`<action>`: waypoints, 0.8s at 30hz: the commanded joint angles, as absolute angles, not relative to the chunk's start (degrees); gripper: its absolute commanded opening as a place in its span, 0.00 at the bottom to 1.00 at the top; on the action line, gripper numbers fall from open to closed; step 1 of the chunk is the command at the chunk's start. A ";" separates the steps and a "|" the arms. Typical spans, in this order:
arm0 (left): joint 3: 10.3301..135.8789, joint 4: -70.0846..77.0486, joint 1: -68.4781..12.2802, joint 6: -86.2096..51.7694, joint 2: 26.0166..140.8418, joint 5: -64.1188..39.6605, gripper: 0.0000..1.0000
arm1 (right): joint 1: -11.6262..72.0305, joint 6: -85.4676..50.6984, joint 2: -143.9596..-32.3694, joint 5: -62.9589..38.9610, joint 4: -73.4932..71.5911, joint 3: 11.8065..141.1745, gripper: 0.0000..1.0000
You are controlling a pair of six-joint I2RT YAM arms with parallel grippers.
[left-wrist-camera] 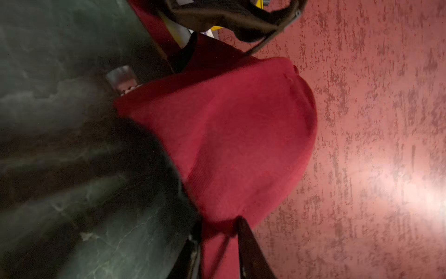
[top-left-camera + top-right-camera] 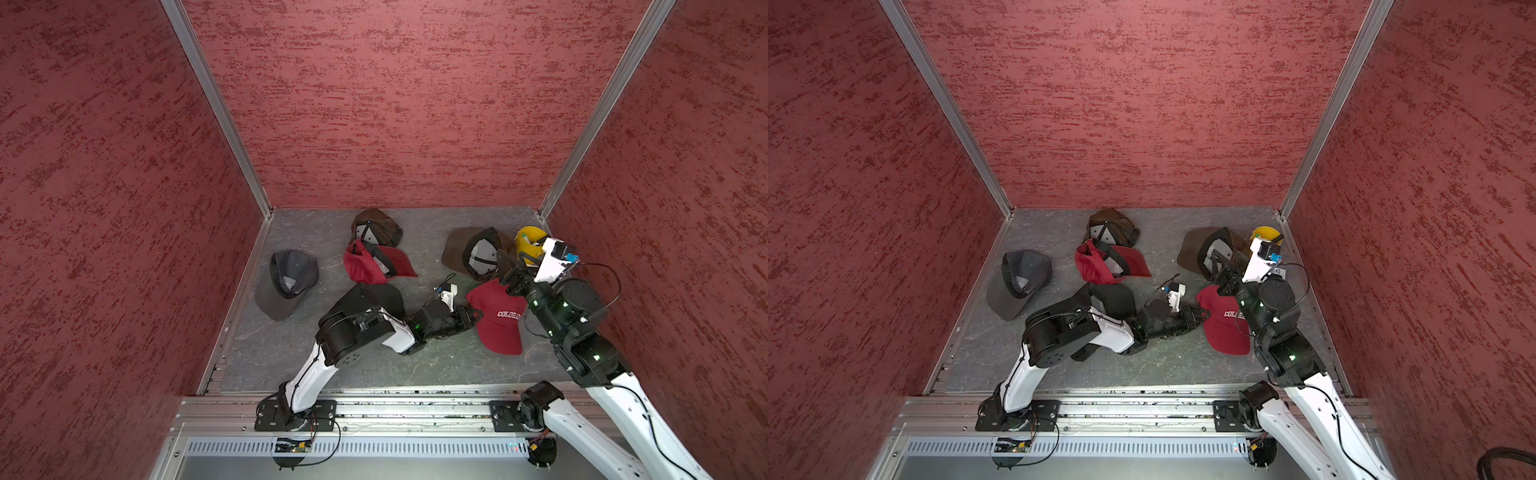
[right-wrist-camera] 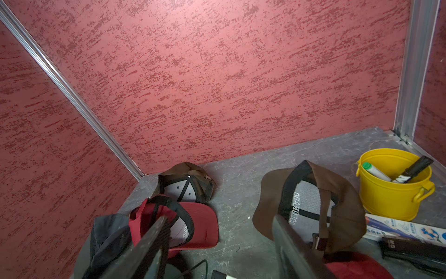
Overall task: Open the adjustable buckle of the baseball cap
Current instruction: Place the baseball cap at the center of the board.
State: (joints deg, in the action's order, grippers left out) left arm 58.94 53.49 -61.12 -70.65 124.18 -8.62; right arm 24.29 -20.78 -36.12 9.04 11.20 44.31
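Observation:
A red baseball cap [image 2: 496,328] [image 2: 1223,328] lettered COLORA lies crown up at the right of the grey tabletop. My left gripper [image 2: 473,316] [image 2: 1202,313] lies low at the cap's left edge. In the left wrist view its fingers [image 1: 243,232] stand a little apart, with the cap's [image 1: 229,132] red fabric between their tips [image 1: 218,221]. A silvery metal buckle [image 1: 121,77] shows at the cap's rim against the tabletop. My right gripper [image 2: 505,266] [image 2: 1219,270] [image 3: 219,218] hangs open and empty above the cap's far side.
Several other caps lie around: a grey one [image 2: 286,282], an upturned red one [image 2: 374,262], two brown ones [image 2: 376,226] [image 2: 473,251], and a black one [image 2: 370,297] under my left arm. A yellow bucket [image 3: 391,188] with markers stands in the back right corner. Red walls close three sides.

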 commanded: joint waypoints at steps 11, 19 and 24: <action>52.74 43.60 -62.14 -76.78 118.80 -2.08 0.62 | 24.43 -22.85 -36.77 9.11 9.78 41.07 0.68; 50.69 35.63 -62.23 -74.61 113.45 2.34 0.81 | 24.45 -22.20 -38.23 10.44 9.58 40.10 0.70; 56.07 21.30 -62.13 -56.05 105.80 3.75 0.81 | 24.44 -21.18 -39.81 12.82 9.31 40.31 0.73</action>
State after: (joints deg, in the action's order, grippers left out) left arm 52.38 30.85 -62.04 -68.38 109.78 1.69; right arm 24.29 -22.02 -39.16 10.41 10.52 40.18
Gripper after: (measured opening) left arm 0.813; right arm 0.723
